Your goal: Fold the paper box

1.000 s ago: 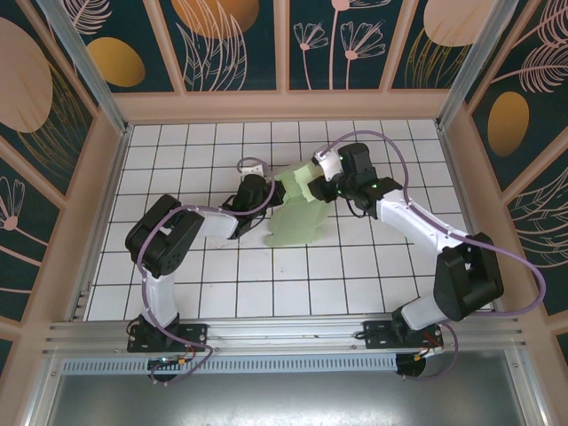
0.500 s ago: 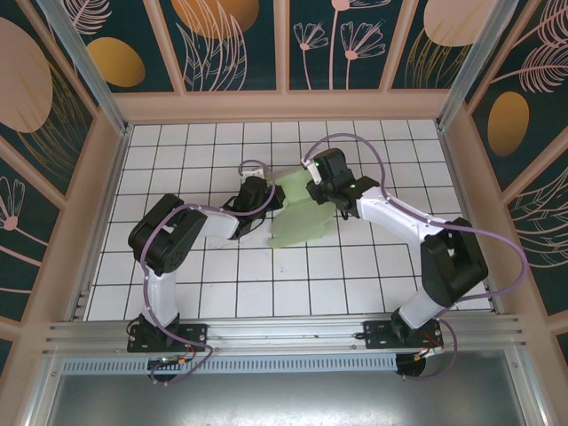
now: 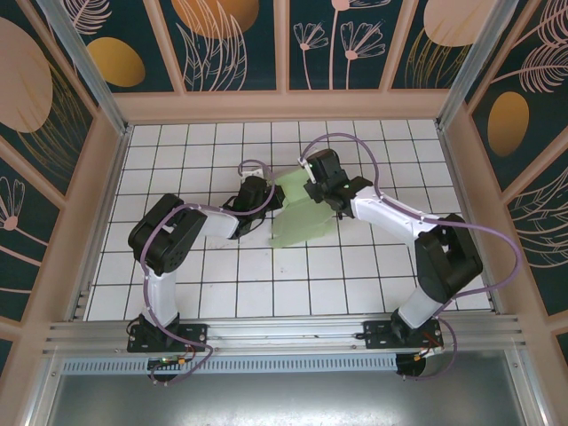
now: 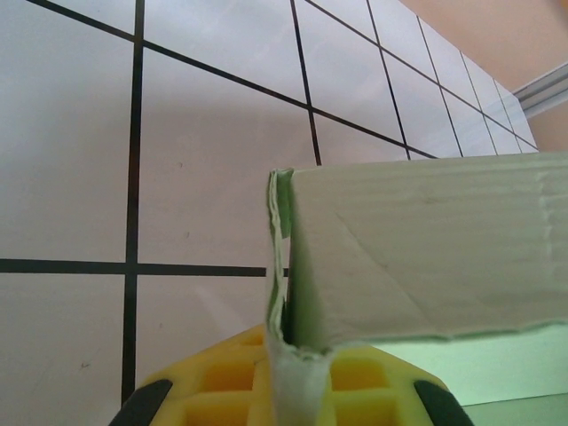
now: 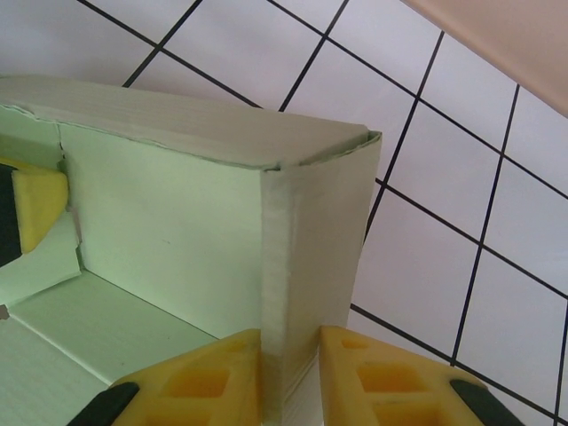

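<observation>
From above, the paper box [image 3: 300,220] sits on the white-tiled desk [image 3: 177,160], a little beyond the middle and between the two arms. The left tool [image 3: 272,201] meets its left edge and the right tool [image 3: 319,193] its far right part. Lilac cables [image 3: 342,138] loop over the arms, and dark walls [image 3: 231,44] printed with leaves ring the desk.

In the left wrist view, the left tool [image 4: 297,382] is clamped tight, its yellow ribbed pads [image 4: 222,382] pinching a frayed, doubled edge of the paper box [image 4: 426,248], which is matt, pale green card with faint creases.

In the right wrist view, the right tool [image 5: 288,359] is part open around an upright corner of the paper box [image 5: 160,240], with a pad on each side. The box's inner walls are smooth and its top rim slightly ragged. Another yellow pad [image 5: 35,200] shows at the box's left wall.
</observation>
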Tool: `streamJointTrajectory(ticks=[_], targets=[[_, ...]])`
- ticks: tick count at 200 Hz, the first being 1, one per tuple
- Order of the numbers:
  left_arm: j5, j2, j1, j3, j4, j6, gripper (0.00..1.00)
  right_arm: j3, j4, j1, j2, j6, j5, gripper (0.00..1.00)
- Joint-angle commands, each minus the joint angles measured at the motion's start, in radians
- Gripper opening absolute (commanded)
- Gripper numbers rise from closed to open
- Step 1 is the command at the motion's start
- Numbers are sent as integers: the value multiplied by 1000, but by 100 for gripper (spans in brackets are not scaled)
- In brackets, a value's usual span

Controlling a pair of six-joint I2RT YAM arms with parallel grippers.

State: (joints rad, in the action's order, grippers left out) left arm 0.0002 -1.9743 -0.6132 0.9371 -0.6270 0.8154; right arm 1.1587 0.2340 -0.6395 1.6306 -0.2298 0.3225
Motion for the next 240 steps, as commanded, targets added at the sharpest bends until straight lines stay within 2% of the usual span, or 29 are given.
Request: streamJointTrajectory(ticks=[1, 36, 84, 104, 112, 122, 151, 165, 178, 213, 240], targets=[[57, -3, -9, 30, -65, 8, 0, 30, -15, -21, 48, 16, 42, 23], [56, 2, -8, 31, -63, 7, 0, 54, -8, -50, 99, 18, 149, 21], [58, 0, -8, 29, -63, 8, 0, 85, 4, -95, 184, 27, 383, 14], [61, -3, -9, 58, -62, 9, 0, 81, -13, -115, 202, 11, 450, 8], [60, -3, -9, 60, -63, 8, 0, 77, -24, -122, 206, 2, 468, 0], [60, -3, -8, 59, -62, 9, 0, 73, -39, -130, 210, -8, 494, 0], [59, 0, -8, 58, -60, 8, 0, 73, -51, -135, 220, -19, 492, 0], [58, 2, -8, 58, -60, 8, 0, 75, -54, -135, 225, -13, 481, 19], [57, 3, -8, 58, -59, 5, 0, 73, -57, -135, 227, -7, 470, 25], [56, 5, -9, 58, -56, 4, 0, 73, -63, -134, 231, -1, 461, 24], [57, 4, -8, 61, -55, 6, 0, 75, -64, -134, 244, -14, 481, 13]])
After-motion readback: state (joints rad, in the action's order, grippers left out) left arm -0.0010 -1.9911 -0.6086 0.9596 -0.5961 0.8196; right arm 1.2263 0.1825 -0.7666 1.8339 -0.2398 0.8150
